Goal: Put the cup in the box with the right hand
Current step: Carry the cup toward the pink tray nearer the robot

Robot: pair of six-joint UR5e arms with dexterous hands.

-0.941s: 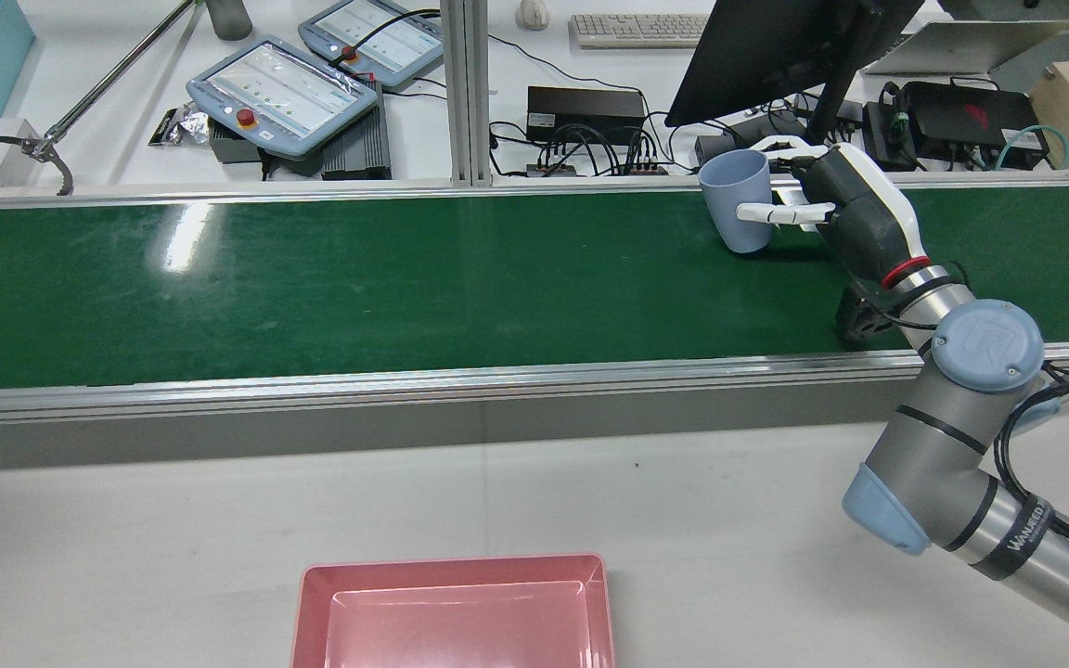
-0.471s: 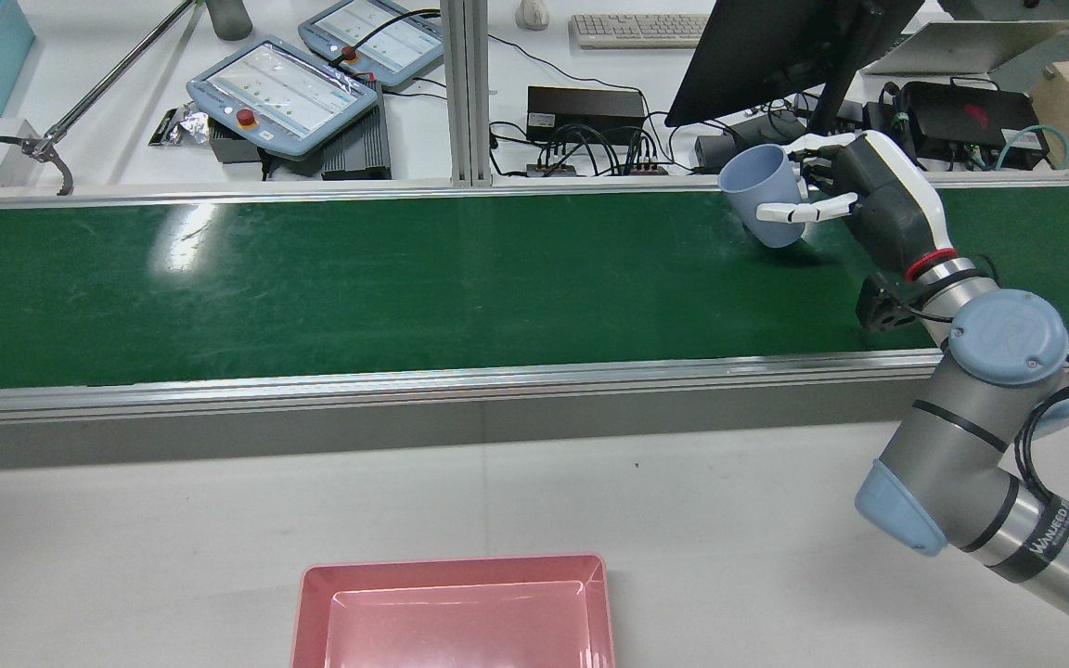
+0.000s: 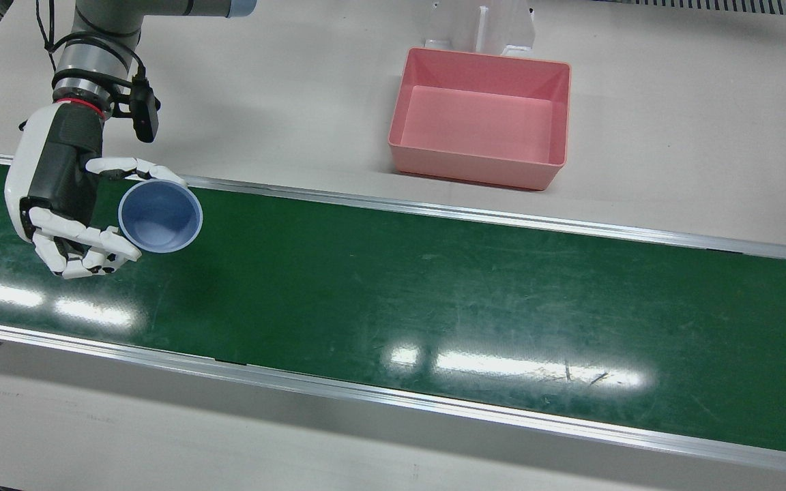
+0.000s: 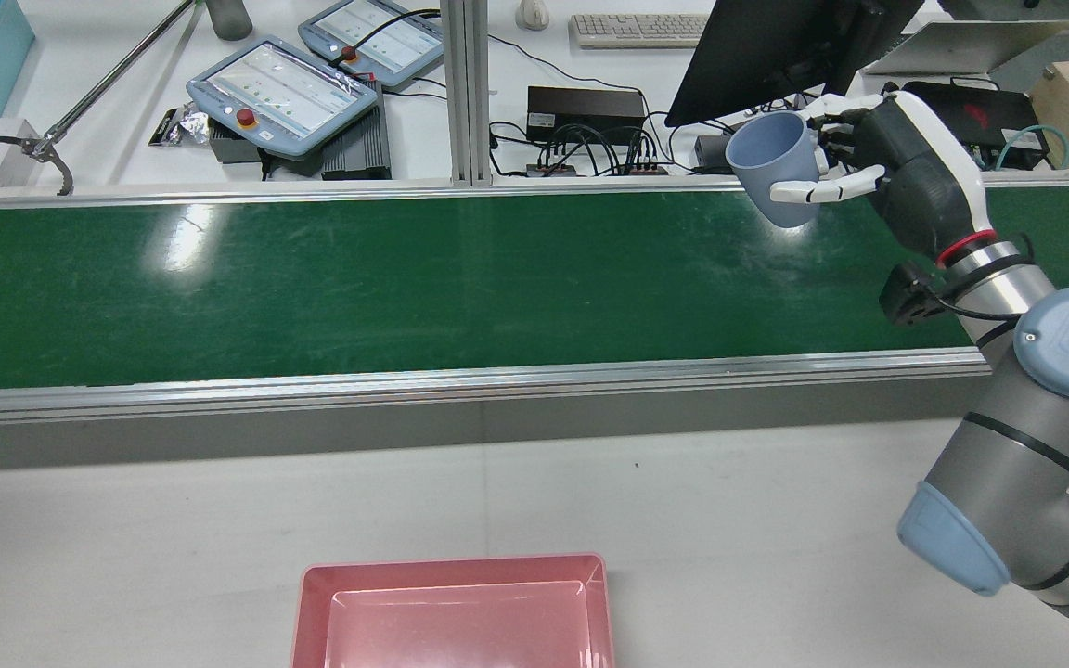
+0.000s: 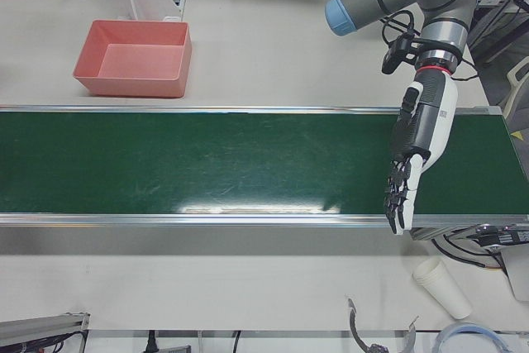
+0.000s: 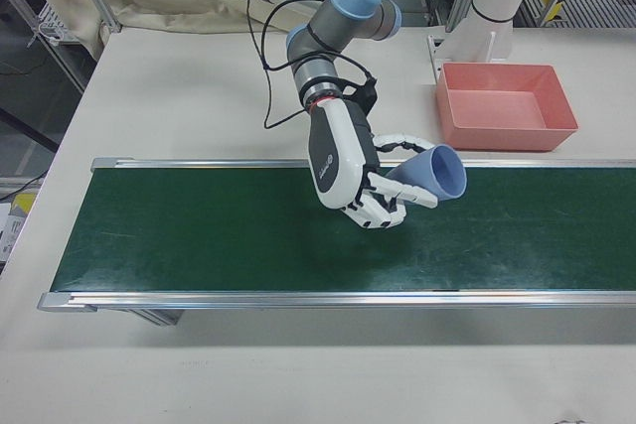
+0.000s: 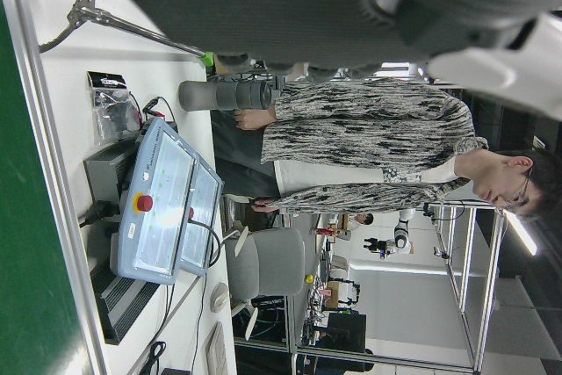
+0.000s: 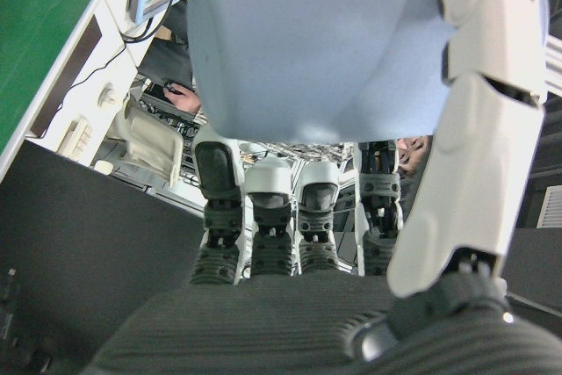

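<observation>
Item: blue cup [image 3: 159, 217], left of frame, plastic by the look; I judge it light, rigid, smooth-walled, so slip-prone. My right hand [image 3: 59, 198] is closed round its side wall, fingers [image 3: 82, 252] opposite thumb, clear of the green surface [image 3: 434, 286]; that mid-wall hold suits it.

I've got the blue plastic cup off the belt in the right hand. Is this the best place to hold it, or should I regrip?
Keep it. The right hand wraps the blue plastic cup around its side wall, fingers one side, thumb opposite. The cup is handleless and tapered, so a side-on wall grip below the wider rim suits it and leaves the mouth clear for release over the pink box.
</observation>
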